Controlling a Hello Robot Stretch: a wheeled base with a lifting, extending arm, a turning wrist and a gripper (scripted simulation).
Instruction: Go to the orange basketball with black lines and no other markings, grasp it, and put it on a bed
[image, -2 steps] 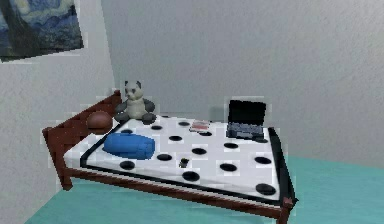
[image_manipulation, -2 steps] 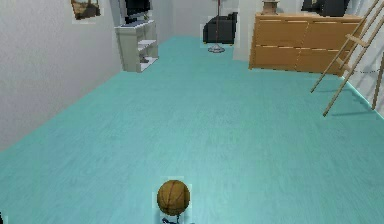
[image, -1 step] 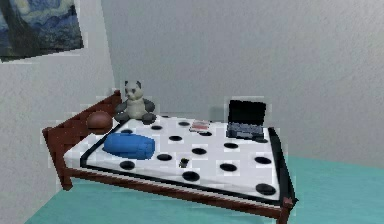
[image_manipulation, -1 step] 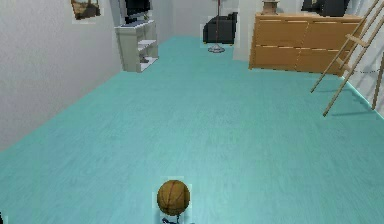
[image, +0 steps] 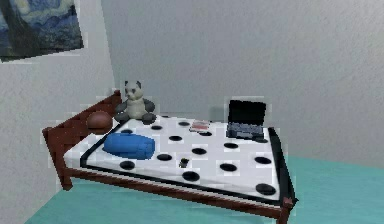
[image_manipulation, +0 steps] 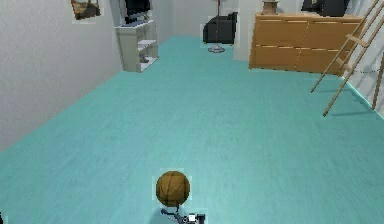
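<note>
In the forward view, a bed (image: 70, 122) with a dark wooden frame is seen ahead on a teal floor (image: 340, 195), covered by a white spread with black dots. On it lie a plush panda (image: 135, 102) against the headboard, a soft blue pillow (image: 130, 145), a laptop (image: 246, 117) with its lid up, and a brownish round thing (image: 97, 120) by the headboard. In the arm side view, the basketball (image_manipulation: 172, 186), orange-brown, smooth and round with thin dark lines, is seen low in the picture over the teal floor, right at the tool (image_manipulation: 180, 215); whether the tool holds it cannot be told. The step is judged to be bringing the ball to the bed. Since a ball rolls readily, it is best set down low on a bare middle patch of the soft spread, away from the laptop and the edges.
</note>
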